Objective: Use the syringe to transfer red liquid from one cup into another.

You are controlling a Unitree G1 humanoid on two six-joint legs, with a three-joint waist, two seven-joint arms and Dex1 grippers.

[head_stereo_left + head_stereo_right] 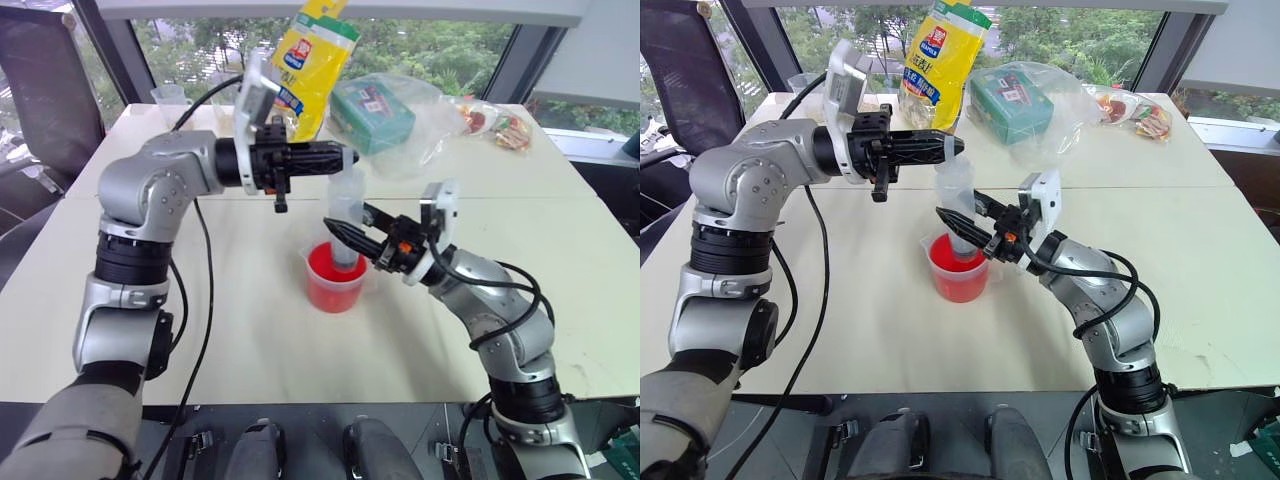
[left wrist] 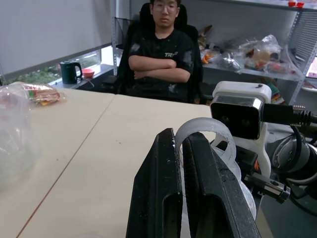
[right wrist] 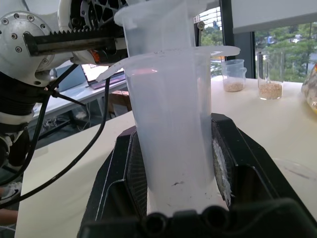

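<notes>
Left eye view shows the syringe [image 1: 346, 225] standing upright with its lower end inside the red cup [image 1: 335, 277], which sits near the middle of the table [image 1: 250, 320] and holds red liquid [image 1: 332, 290]. The right hand [image 1: 345, 238] reaches in from the right and is clamped around the syringe's clear barrel, its 2 black fingers pressed to either side; the right wrist view confirms this, with the barrel [image 3: 173, 129] wedged between the finger pads and its flange above them. The left hand [image 1: 340, 157] comes in level from the left, above the cup, and is pinched on the white plunger top; in the left wrist view its 2 fingers [image 2: 158, 198] stand nearly together with the plunger's ring [image 2: 203, 131] caught between them. At the far edge of the table lie a yellow bag [image 1: 312, 60], a green box [image 1: 372, 112] inside a clear plastic bag, and some snack packets [image 1: 500, 125]. In the right wrist view 2 clear cups with beige contents [image 3: 270, 79] stand on the table. A person [image 2: 161, 49] sits with folded arms beyond the table in the left wrist view.
</notes>
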